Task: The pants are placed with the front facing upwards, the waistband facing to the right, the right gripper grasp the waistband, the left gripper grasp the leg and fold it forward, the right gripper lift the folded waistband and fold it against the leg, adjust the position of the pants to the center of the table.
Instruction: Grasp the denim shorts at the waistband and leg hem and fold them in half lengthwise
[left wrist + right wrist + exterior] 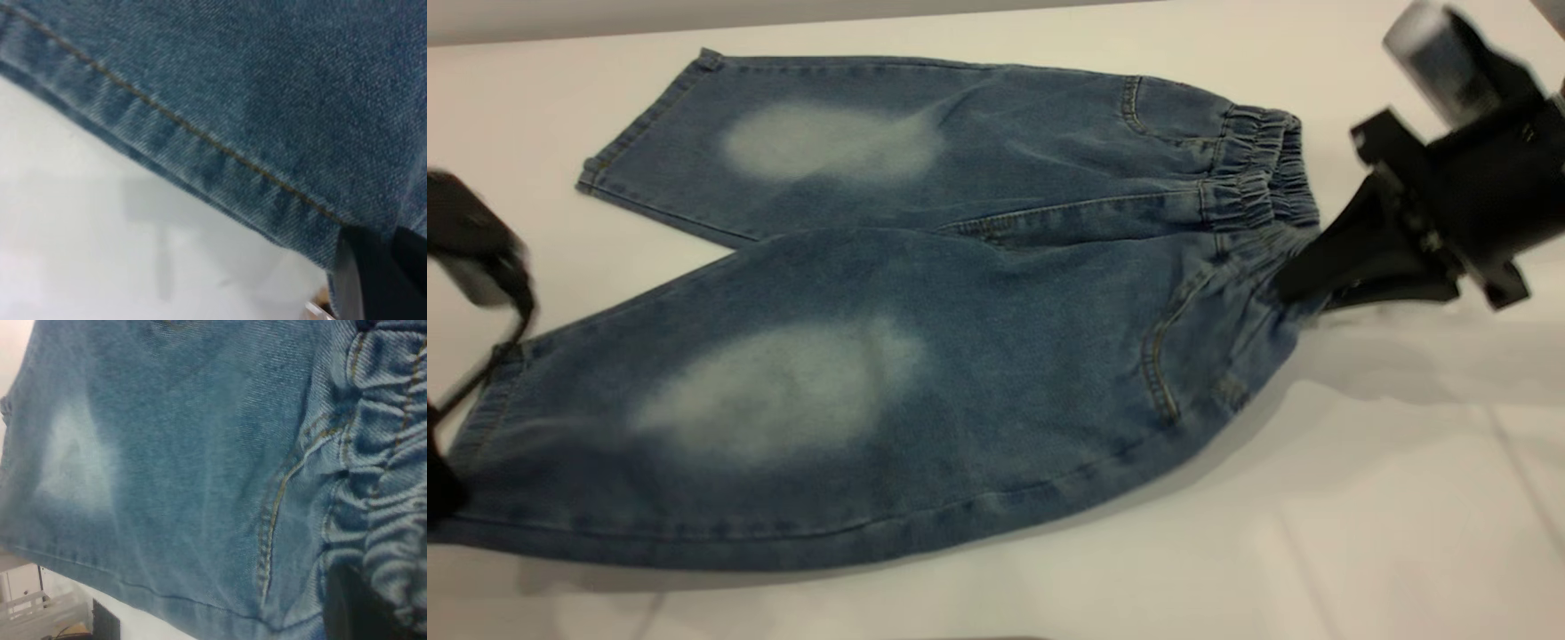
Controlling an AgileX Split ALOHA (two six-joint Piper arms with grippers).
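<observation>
The blue denim pants [925, 320] lie front up on the white table [1405, 498], legs to the left, waistband [1263, 173] to the right. My right gripper [1294, 283] is shut on the near end of the waistband [390, 493], and the cloth there is raised off the table with a shadow under it. My left gripper [449, 462] is at the hem of the near leg [200, 153], shut on its corner at the left edge. Two black fingers show against the hem. The far leg [783, 142] lies flat.
The table's far edge [783, 22] runs along the top of the exterior view. Bare tabletop lies in front of the pants and to the right. A pale rack [40, 610] shows beyond the cloth in the right wrist view.
</observation>
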